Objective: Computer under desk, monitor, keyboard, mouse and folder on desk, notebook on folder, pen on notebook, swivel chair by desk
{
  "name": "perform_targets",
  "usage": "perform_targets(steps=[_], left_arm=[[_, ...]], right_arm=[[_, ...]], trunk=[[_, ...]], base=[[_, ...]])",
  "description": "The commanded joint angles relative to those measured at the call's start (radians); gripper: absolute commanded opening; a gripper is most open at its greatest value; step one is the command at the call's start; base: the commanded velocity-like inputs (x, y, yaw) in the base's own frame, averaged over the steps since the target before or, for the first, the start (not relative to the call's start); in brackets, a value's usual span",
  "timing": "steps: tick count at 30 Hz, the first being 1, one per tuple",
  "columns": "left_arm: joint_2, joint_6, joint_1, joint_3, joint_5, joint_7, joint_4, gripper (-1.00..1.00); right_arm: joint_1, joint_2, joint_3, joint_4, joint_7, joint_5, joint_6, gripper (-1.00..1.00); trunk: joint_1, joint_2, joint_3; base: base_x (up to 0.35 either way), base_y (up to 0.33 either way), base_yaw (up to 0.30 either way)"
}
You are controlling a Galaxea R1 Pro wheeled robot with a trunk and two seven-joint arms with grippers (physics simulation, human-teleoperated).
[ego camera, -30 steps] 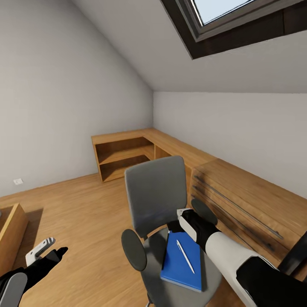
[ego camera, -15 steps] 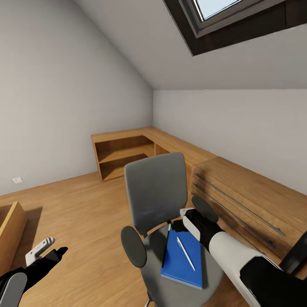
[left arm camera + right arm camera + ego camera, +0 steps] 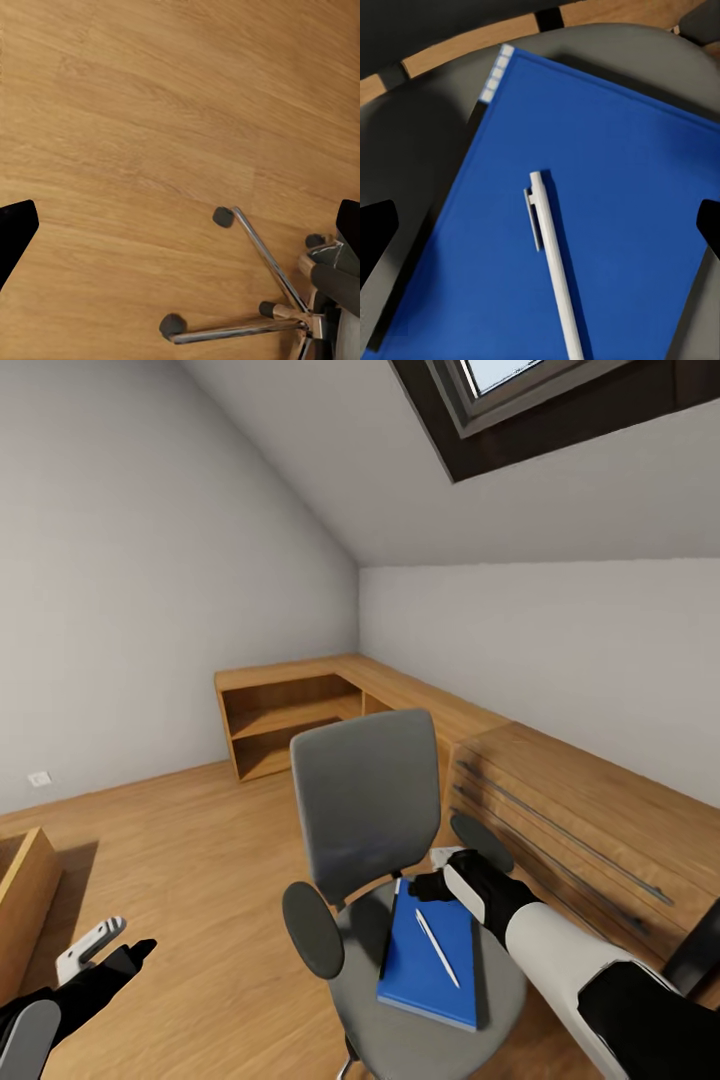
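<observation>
The swivel chair [image 3: 365, 800] stands in front of me, its star base [image 3: 255, 300] on the wooden floor. On its seat lies the blue folder [image 3: 430, 960] [image 3: 615, 187] with the white pen [image 3: 437, 948] [image 3: 556, 262] on top. A dark strip [image 3: 427, 247] runs along one folder edge, apparently the notebook underneath. My right gripper [image 3: 434, 872] [image 3: 540, 229] hovers open over the folder's far end, touching nothing. My left gripper [image 3: 110, 950] [image 3: 180, 229] hangs open and empty above the floor beside the chair. The desk, computer, monitor, keyboard and mouse are out of view.
A light wooden chest with bar handles [image 3: 560, 830] runs along the right wall close to the chair. A corner shelf unit [image 3: 290, 720] stands behind it. A wooden box [image 3: 25, 900] sits at the left edge. Open floor [image 3: 200, 840] lies left of the chair.
The camera has tilted down a little, so the whole picture slid upward. My right gripper has edged slightly sideways over the folder's far end. The left arm has stayed put.
</observation>
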Motion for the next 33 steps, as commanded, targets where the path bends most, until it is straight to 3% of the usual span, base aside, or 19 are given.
perform_targets(steps=[1, 8, 33], left_arm=[[0.000, 0.003, -0.001, 0.004, 0.011, 0.009, -0.001, 1.00], [0.000, 0.003, -0.001, 0.011, 0.011, 0.008, -0.001, 1.00], [0.000, 0.003, -0.001, 0.011, 0.011, 0.008, -0.001, 1.00]], right_arm=[[-0.001, -0.006, 0.007, -0.002, 0.007, -0.010, 0.003, 1.00], [-0.001, -0.023, 0.005, -0.002, 0.037, -0.011, 0.001, 1.00], [-0.001, -0.024, 0.006, -0.002, 0.039, -0.012, -0.002, 1.00]], trunk=[[0.004, -0.008, -0.004], [0.031, -0.057, -0.026], [0.127, -0.232, -0.105]], base=[[0.000, 0.000, 0.000], [0.000, 0.000, 0.000], [0.000, 0.000, 0.000]])
